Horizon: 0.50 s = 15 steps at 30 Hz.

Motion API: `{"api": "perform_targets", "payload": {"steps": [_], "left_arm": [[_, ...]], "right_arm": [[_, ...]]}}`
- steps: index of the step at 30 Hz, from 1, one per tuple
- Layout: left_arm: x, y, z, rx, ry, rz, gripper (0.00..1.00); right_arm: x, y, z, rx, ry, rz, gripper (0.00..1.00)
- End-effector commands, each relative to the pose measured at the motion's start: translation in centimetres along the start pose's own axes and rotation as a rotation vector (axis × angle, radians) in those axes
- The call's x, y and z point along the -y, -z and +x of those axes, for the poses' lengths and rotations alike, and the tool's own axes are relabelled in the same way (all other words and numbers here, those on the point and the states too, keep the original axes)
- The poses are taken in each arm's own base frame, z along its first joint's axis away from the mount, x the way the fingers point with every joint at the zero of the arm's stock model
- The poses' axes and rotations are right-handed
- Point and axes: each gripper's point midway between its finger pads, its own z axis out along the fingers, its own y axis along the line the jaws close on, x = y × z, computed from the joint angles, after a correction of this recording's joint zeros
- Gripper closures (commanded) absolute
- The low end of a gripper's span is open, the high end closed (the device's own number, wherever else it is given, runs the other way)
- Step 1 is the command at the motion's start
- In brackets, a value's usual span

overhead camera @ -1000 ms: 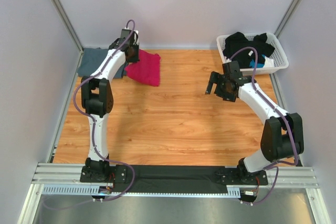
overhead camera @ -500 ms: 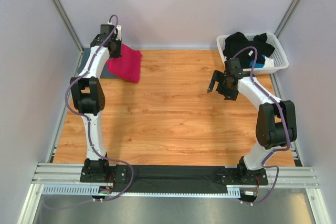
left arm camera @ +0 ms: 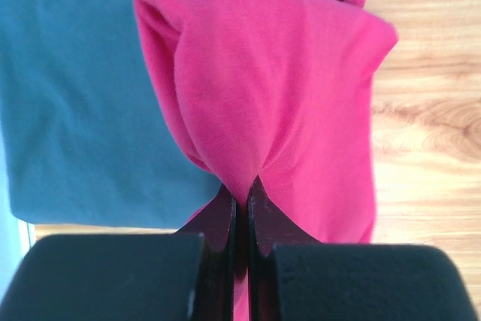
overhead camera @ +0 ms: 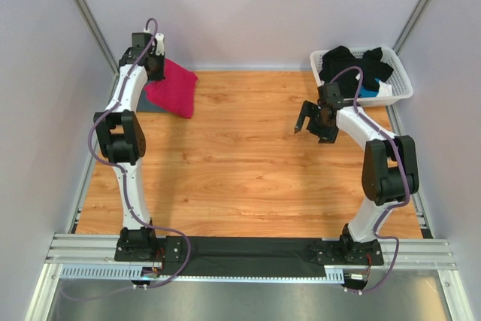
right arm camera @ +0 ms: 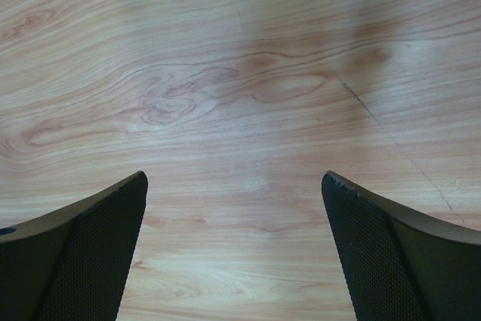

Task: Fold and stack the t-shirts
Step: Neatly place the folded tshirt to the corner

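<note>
Magenta-pink soft cloth t-shirt [left arm camera: 285, 88] is up at the far-left corner of the light wooden table [overhead camera: 248, 163]. It hangs bunched from my left gripper [left arm camera: 242, 189], whose jaws are pinched tight together on a gathered fold at the shirt's near edge. In the left wrist view it drapes across the right part of the slate blue-grey shirt [left arm camera: 75, 110], which is folded to a flat rectangle and lies on the wood below. Can't tell whether pink is touching grey or hanging just above it.

Handling, my read:
- It's light and limp, w/ no stiffness at all.
- One pinch point lets everything sag into a pouch, so the fold won't hold its shape in the air.
- Knit surface looks grippy, not slippery, and nothing here is fragile.
- Best hold is prob. through all layers at a folded edge. Better yet two corners, so it lays down flat and square on the grey one.

Right gripper [right arm camera: 233, 186] has its jaws spread wide w/ nothing between them. It hovers over bare wood right of centre, well apart from both shirts. I could bring it over for that second corner.

Behind it at the far right sits the white plastic lattice basket [overhead camera: 400, 80], w/ dark garments [overhead camera: 346, 62] heaped inside.
</note>
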Motion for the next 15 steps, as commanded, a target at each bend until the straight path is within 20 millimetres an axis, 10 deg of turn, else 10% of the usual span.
{"api": "perform_targets", "payload": {"steps": [1, 15], "left_arm": [[-1.5, 6.2, -7.3, 0.212, 0.011, 0.002, 1.00], [-6.2, 5.3, -7.1, 0.256, 0.118, -0.017, 1.00]], "right_arm": [[-1.0, 0.5, -1.7, 0.036, 0.002, -0.028, 0.00], [-1.5, -0.2, -2.5, 0.021, 0.012, -0.026, 0.00]]}}
